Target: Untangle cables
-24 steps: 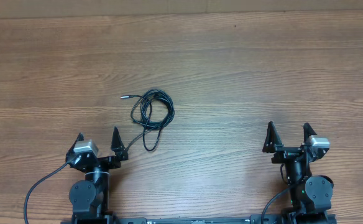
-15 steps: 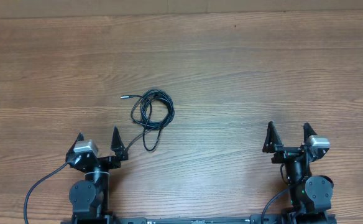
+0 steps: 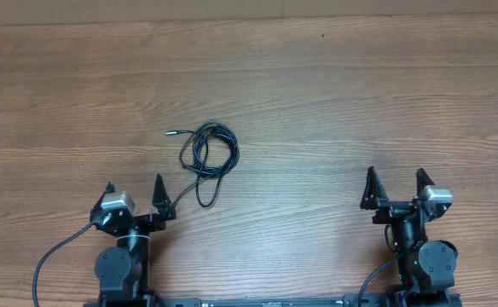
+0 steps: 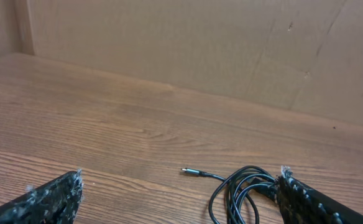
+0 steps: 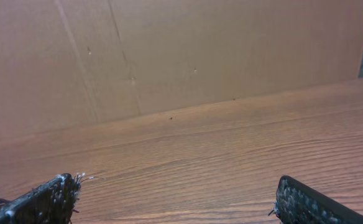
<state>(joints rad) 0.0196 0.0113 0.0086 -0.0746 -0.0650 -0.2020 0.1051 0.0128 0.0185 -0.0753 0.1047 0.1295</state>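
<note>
Untangling not yet begun. The cables (image 3: 208, 155) lay coiled, untouched; left gripper (image 3: 134, 184) near them, right gripper (image 3: 395, 173) well apart, both spread. Next, probably: left gripper pinches one loop.

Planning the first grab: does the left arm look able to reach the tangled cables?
Probably yes: the cables lie close ahead of the left tool, slightly to its right, nothing lies between, and its jaws stand open.
</note>
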